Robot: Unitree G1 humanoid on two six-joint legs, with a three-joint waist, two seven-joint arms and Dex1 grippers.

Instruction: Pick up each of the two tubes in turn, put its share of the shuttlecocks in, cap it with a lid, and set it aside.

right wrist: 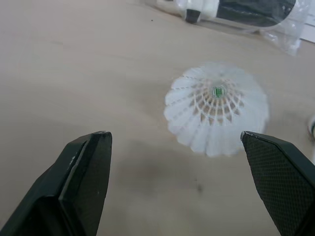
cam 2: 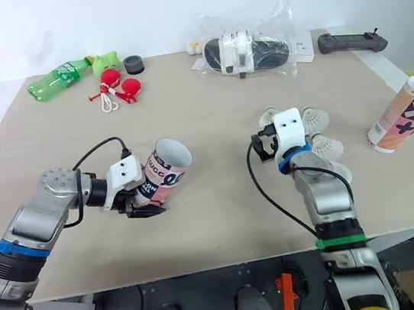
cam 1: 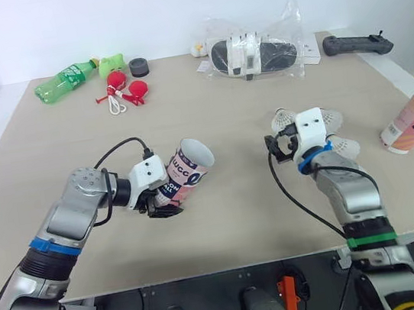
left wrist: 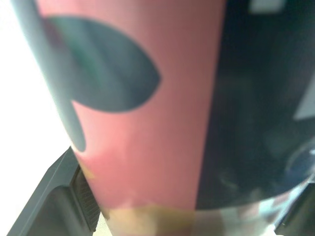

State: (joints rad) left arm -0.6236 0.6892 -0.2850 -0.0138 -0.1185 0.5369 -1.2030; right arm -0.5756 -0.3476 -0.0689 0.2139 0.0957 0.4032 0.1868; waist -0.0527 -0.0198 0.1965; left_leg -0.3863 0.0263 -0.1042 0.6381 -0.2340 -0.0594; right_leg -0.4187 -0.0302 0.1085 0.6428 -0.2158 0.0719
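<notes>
You're looking at a robot test lab, not a home. A plain beige counter (cam 1: 210,124) stands against a bare white wall (cam 1: 171,6). Along its far edge lie unrelated props: a green plastic bottle (cam 1: 65,80), red ball-shaped toys on a white cord (cam 1: 122,88) and a crumpled clear plastic bag of black and white hardware (cam 1: 254,52). A black handheld controller (cam 1: 357,44) lies at the far right corner.

Glossy tube (cam 1: 187,172) (matt, smooth table (cam 1: 212,135))
</notes>
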